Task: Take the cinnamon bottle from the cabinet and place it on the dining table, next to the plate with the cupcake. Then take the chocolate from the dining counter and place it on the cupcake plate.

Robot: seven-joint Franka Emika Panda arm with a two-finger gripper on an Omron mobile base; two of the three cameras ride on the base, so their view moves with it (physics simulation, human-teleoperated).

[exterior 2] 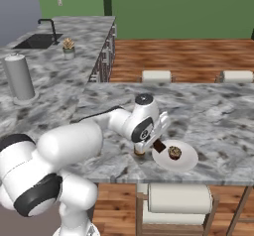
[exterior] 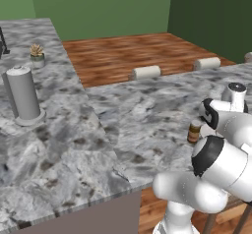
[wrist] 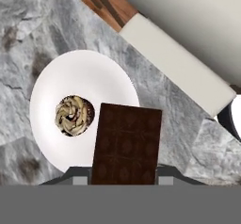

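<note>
Left base view: the cinnamon bottle [exterior: 195,131] stands upright on the dining table [exterior: 142,115], close to its near edge, just left of the white arm, so the first half of the task looks done; a tall grey cylinder [exterior: 23,94] stands far off on the side counter, and a small potted plant [exterior: 37,54] sits beyond it. Right base view: the gripper [exterior 2: 158,142] hangs low over the near edge of the table with the chocolate [exterior 2: 159,146] in it, right at the left rim of the plate [exterior 2: 187,161]; the cupcake [exterior 2: 174,152] sits around the plate's middle, and the bottle's base peeks out under the wrist, just beside the plate's left rim. Hand view: the jaws are clamped on the bar's lower end, one finger at each long edge, and the bar hangs over the plate's edge beside the cupcake, not yet touching either as far as I can tell. Handling, as a guess: the bar is light, thin and stiff, likely smooth-sided, so an edge pinch near one end can let it swing or slip; a mid-length pinch would hold steadier. It's brittle, so a low release is safer than a drop. Bare plate beside the cupcake looks like the landing spot; the frosting is soft, so keep off it.
</note>
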